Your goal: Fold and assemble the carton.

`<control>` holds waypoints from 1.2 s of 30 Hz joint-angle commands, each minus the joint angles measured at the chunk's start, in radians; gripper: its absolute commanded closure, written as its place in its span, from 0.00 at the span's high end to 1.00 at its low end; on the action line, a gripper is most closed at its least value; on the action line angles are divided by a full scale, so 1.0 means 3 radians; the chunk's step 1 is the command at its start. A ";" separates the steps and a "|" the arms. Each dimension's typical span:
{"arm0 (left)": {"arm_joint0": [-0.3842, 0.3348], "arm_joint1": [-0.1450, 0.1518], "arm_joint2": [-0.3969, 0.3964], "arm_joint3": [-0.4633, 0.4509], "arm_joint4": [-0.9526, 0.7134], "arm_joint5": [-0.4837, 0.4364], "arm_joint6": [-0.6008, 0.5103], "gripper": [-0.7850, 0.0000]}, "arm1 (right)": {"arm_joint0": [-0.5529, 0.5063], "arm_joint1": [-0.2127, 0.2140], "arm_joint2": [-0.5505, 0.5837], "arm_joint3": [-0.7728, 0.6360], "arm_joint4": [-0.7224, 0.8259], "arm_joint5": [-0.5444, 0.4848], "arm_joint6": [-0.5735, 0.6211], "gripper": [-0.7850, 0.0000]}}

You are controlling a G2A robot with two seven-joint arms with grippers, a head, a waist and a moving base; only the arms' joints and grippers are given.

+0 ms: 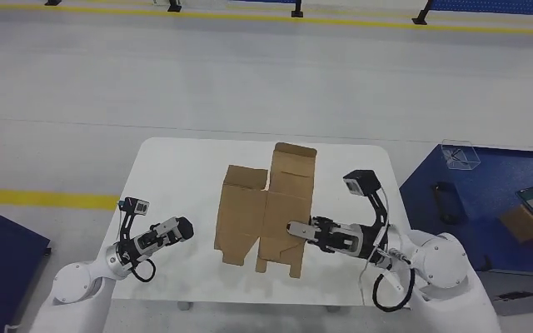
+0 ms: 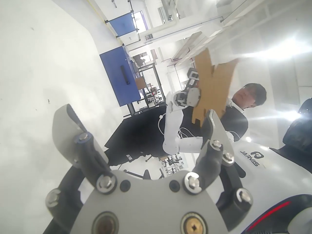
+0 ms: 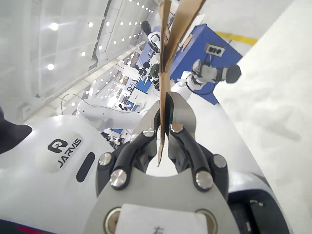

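Over the middle of the table (image 1: 166,166), the carton (image 1: 265,218) is hanging as a mostly flat cardboard blank. Its long axis is running away from the robot toward the table's far edge, with flaps at both ends.

The right gripper (image 1: 293,229) is clamping it low on the right-hand panel, close to the near end, its fingers (image 3: 181,113) pressing closed on a single cardboard edge. Seen from that wrist, the sheets beyond the grip are splaying into a narrow V, so the tube is looking partly opened rather than fully flat.

The left gripper (image 1: 185,226) is hovering beside the carton's left panel, apart from it, with its fingers (image 2: 215,132) spread wide and holding nothing (the panel's free edge is facing it almost squarely).

As I judge it, the coming move is turning on that sideways gap. The left arm is the only free one, and the carton is lying straight across from it toward the right gripper. An approach would be running crosswise to the long axis, onto that free edge.
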 commanded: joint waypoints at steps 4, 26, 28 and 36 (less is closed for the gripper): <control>0.0000 0.0000 0.0000 0.0000 0.0000 0.0000 0.0000 1.00 | 0.0050 -0.0026 -0.0271 -0.0300 -0.0408 -0.0130 -0.0375 0.00; 0.0000 0.0000 0.0000 0.0000 0.0000 0.0000 0.0000 1.00 | -0.0022 -0.0141 -0.0663 -0.0418 0.1474 0.0349 -0.1172 0.00; 0.0000 0.0000 0.0000 0.0000 0.0000 0.0000 0.0000 1.00 | -0.0038 -0.0167 -0.0717 -0.0403 0.2458 0.0655 -0.1144 0.00; 0.0000 0.0000 0.0000 0.0000 0.0000 0.0000 0.0000 1.00 | -0.0167 -0.0238 -0.1107 -0.0208 0.5140 0.1977 -0.1107 0.00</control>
